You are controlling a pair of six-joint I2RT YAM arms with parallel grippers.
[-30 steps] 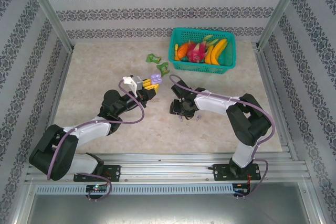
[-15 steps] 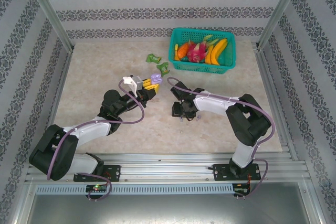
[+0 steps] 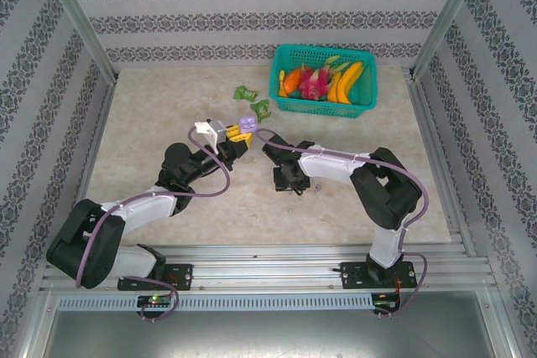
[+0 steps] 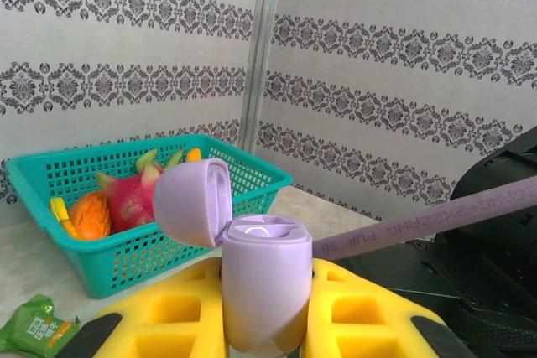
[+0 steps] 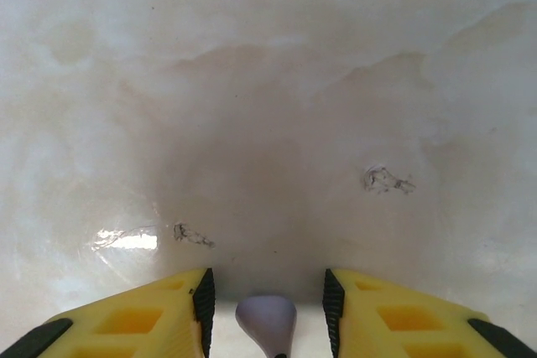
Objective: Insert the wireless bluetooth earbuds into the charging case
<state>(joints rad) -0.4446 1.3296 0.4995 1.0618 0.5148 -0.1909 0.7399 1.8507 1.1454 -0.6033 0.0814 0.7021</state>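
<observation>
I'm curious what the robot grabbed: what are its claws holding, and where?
The left claw pinches the open purple case by its lower body. A purple earbud sits between the fingers of the right claw, not yet gripped.

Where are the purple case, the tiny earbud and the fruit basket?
purple case (image 4: 266, 291): left wrist view, front of its body.
earbud (image 5: 267, 318): right wrist view, rounded top.
fruit basket (image 3: 322, 106): top external view, near wall.

My left arm (image 3: 143, 203) stretches forward, its yellow-fingered left gripper (image 3: 238, 133) raised and clamped on the lilac round plastic charging case (image 4: 267, 270). My right arm (image 3: 336, 161) folds inward, right gripper (image 5: 267, 303) pointing down, jaws apart.
</observation>
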